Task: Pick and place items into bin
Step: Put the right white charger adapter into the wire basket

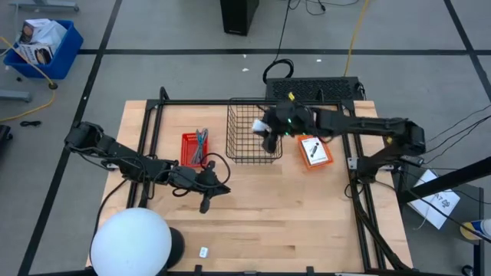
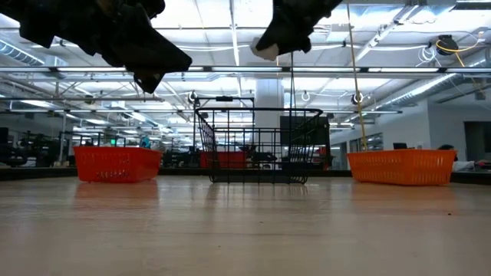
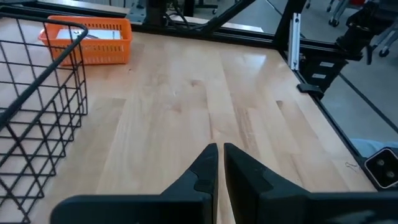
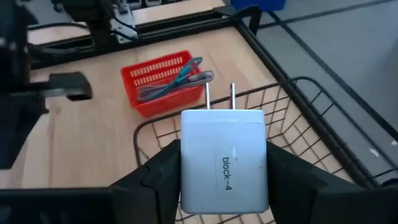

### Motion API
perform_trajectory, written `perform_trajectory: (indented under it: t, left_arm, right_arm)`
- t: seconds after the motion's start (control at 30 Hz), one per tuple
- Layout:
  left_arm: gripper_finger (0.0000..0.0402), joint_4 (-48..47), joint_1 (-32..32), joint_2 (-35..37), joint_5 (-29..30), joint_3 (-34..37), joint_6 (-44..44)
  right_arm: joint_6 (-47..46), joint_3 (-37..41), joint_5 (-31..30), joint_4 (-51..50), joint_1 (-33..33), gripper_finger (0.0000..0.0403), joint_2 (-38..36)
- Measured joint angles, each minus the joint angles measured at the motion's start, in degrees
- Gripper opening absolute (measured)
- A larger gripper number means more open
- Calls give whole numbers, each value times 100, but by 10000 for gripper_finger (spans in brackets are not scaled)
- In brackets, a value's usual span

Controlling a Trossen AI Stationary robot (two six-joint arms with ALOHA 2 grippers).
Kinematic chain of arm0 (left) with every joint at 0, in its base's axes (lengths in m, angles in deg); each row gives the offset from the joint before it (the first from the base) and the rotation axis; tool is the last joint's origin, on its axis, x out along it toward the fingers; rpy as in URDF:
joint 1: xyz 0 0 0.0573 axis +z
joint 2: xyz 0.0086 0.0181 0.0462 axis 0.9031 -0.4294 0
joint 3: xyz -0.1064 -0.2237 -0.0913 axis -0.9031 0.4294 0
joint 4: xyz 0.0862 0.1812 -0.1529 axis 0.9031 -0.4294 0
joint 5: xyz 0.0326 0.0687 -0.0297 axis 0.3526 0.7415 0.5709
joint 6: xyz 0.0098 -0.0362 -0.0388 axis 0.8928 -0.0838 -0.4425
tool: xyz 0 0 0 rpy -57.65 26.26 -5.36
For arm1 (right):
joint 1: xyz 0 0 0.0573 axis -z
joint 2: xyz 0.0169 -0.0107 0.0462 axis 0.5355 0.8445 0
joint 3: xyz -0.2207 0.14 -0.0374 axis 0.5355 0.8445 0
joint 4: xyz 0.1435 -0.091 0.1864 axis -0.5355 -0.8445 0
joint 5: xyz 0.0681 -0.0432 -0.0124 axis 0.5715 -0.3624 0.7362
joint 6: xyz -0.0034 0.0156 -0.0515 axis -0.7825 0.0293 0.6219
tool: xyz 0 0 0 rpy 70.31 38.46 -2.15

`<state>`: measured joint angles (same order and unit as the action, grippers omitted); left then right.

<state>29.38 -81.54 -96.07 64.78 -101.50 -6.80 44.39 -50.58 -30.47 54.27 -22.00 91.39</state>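
Nearest you, well in front of the black wire bin (image 1: pixel 254 132), a tiny white block (image 1: pixel 203 251) lies on the wooden table (image 1: pixel 307 222) beside a white dome lamp (image 1: pixel 131 242). Closer to the bin, off its front left corner, you have the left gripper (image 1: pixel 205 201) hovering above bare wood, its two dark fingers (image 3: pixel 208 163) pressed nearly together and holding nothing. Just left of the bin sits a red basket (image 1: pixel 194 148) with bundled teal and grey cables (image 4: pixel 163 89) lying in it. Over the bin's middle, your right gripper (image 1: pixel 270 138) hangs, jaws spread partway and clamped on a white plug block (image 4: pixel 224 160) labelled "block-4", its two metal prongs pointing away from the wrist. Just right of the bin, an orange basket (image 1: pixel 314 151) holds a white card with dark print (image 1: pixel 310 146).
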Motion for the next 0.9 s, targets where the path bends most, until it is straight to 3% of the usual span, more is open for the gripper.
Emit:
perform_trajectory:
  t: [0.57,0.9]
  left_arm:
    - [31,9,0,0,118,0,83]
    - [31,28,0,0,171,0,168]
  right_arm:
    - [51,-2732,909,-2739,1072,174,2249]
    - [-30,-3080,1240,-3077,1125,174,3291]
